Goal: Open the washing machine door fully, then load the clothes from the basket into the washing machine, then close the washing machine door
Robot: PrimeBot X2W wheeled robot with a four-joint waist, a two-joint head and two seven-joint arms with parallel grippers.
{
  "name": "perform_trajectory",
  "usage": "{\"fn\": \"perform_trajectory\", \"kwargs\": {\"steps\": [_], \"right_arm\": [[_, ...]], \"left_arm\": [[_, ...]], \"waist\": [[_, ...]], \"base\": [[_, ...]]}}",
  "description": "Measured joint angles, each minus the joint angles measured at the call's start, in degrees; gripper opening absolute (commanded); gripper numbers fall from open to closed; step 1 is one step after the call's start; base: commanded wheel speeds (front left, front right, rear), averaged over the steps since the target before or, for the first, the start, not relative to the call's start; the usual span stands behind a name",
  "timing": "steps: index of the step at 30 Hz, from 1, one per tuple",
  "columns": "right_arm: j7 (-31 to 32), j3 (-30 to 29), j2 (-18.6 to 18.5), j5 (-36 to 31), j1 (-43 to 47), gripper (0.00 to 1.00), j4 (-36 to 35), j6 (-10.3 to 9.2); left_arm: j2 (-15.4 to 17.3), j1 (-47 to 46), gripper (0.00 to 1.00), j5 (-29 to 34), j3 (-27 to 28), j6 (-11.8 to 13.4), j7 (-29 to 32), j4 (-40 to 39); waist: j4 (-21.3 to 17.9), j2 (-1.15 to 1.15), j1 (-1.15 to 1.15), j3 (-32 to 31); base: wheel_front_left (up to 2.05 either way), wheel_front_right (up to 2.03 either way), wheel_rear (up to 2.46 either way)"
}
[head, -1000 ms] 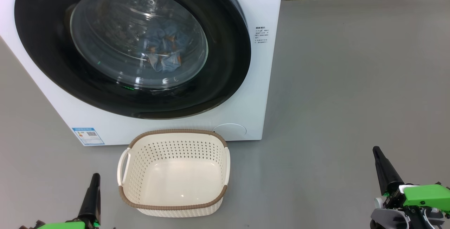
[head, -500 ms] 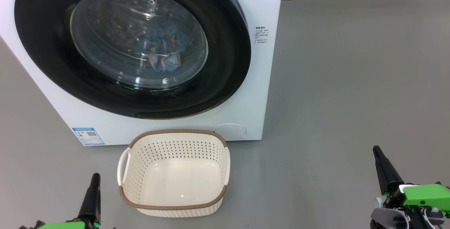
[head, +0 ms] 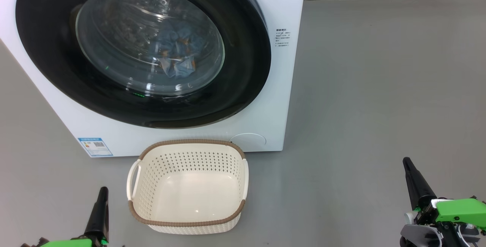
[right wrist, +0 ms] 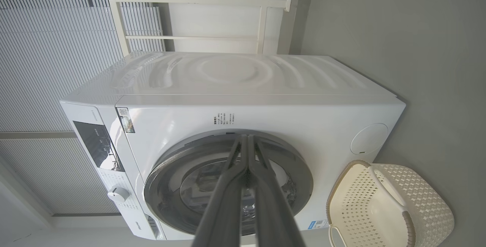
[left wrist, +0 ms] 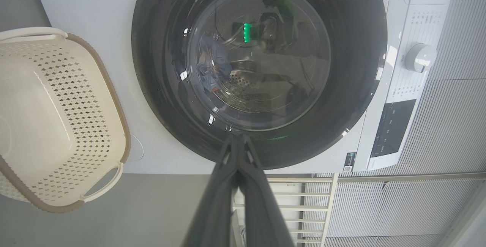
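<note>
**Already Loaded, Door Closed**

Presently the clothes (head: 176, 55) are being seen inside the drum through the washing machine door (head: 150, 40), which is lying closed on the washing machine (head: 283, 87). The basket (head: 190, 142) is sitting on the floor (head: 360, 87) just in front. The left gripper (head: 103, 190), near the basket, and the right gripper (head: 407, 161), well apart, are being held clenched on nothing.

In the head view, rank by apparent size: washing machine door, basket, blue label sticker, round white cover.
1. washing machine door, largest though cropped
2. basket
3. round white cover and blue label sticker: about alike, not ranked
</note>
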Motion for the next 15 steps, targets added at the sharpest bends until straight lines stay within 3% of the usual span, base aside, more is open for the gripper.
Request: {"fn": "perform_trajectory", "kwargs": {"steps": [15], "right_arm": [[0.00, -0.02, 0.01, 0.00, -0.01, 0.00, 0.00, 0.00]], "left_arm": [[-0.01, 0.00, 0.00, 0.00, 0.00, 0.00, 0.00, 0.00]], "waist": [[0.00, 0.00, 0.00, 0.00]], "base": [[0.00, 0.00, 0.00]]}}
